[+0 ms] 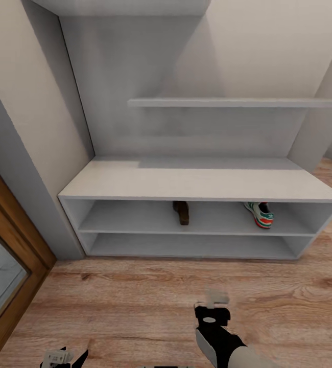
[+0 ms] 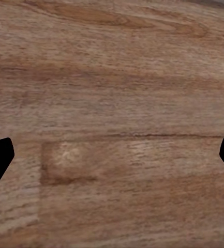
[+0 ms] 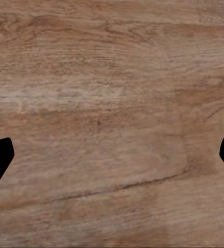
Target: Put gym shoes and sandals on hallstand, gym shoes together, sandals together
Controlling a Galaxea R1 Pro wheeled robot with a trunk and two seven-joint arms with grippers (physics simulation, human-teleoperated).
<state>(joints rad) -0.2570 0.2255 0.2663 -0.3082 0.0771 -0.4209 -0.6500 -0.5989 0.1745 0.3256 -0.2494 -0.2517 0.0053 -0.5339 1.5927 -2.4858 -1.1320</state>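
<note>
One brown sandal [image 1: 182, 212] and one white-green sneaker [image 1: 260, 214] on my pale grey rack's [image 1: 202, 185] upper shelf.
Both my pincers [image 2: 112, 155] [image 3: 112, 155] hang released over wood-plank floor [image 1: 135, 301]; sneaker at three o'clock of sandal.

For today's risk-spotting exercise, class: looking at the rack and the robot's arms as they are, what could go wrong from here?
1. The sandal and the gym shoe sit far apart on the upper shelf; each mate must land beside its own partner, or the pairs end up split.
2. That shelf opening is low under the bench top, so an arm reaching in may bump it.
3. A careless reach could knock a placed shoe onto the floor.
</note>
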